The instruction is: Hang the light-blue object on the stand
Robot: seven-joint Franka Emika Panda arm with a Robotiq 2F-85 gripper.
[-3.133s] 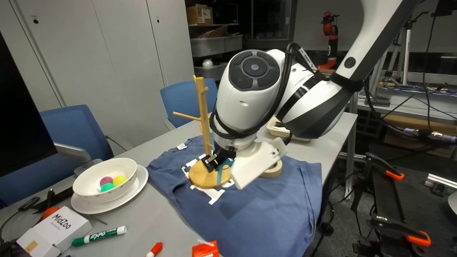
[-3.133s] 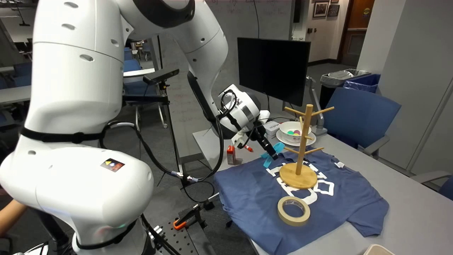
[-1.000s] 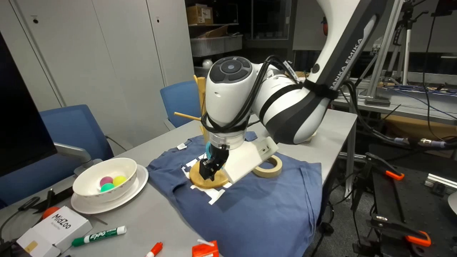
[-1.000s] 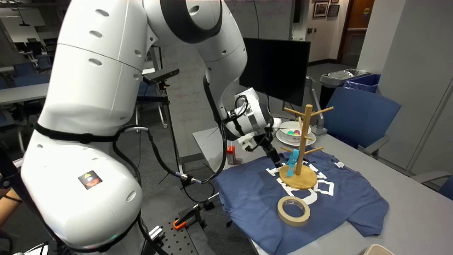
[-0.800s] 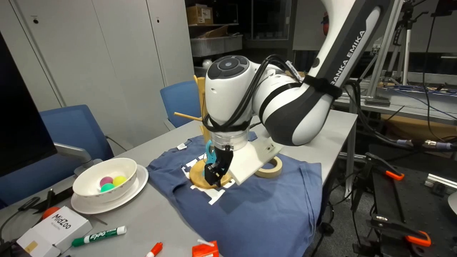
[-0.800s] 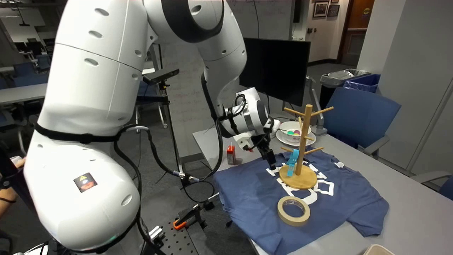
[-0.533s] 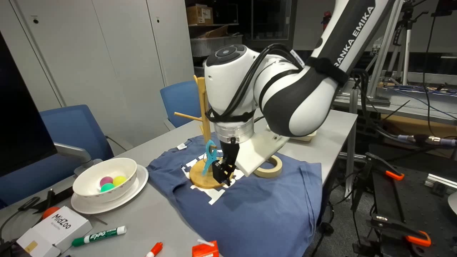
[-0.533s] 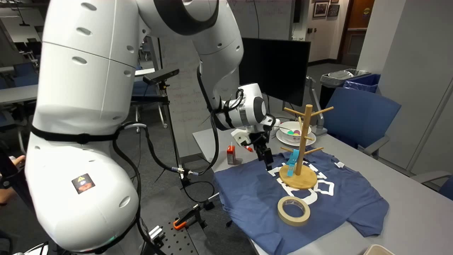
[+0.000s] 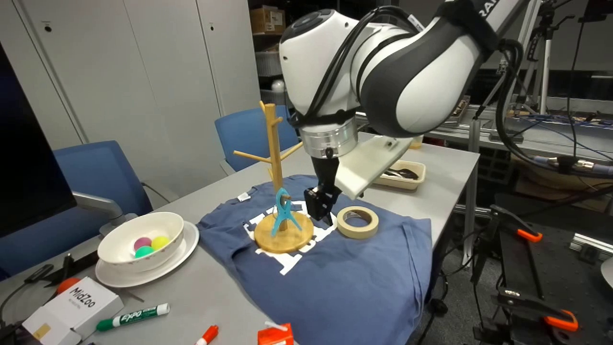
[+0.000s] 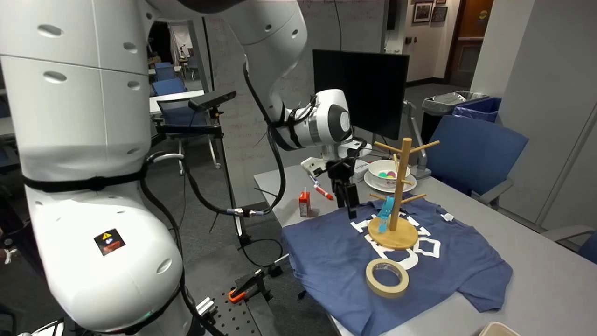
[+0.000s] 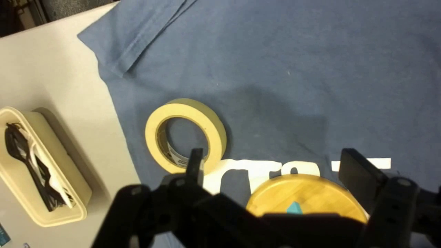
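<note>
My gripper (image 11: 274, 156) is near the wooden mug tree (image 9: 275, 165) but not touching it, fingers (image 11: 356, 174) spread wide, holding nothing. The light-blue clip (image 10: 385, 213) hangs by its loop on a low peg (image 10: 377, 196), the peg's end poking through; whether its legs touch the round base (image 9: 289, 243) I can't tell from here. I judge the hanging done, with only a clean exit left. My worry is a sideways swing: one finger brushing the clip could walk its loop off the peg or twist it askew. Dipping would be bad too, since I might shove the masking tape roll (image 11: 215, 132) or bunch the T-shirt (image 9: 354, 273), and as the base sits on that cloth, the whole tree would drag along. I'd lift first.
</note>
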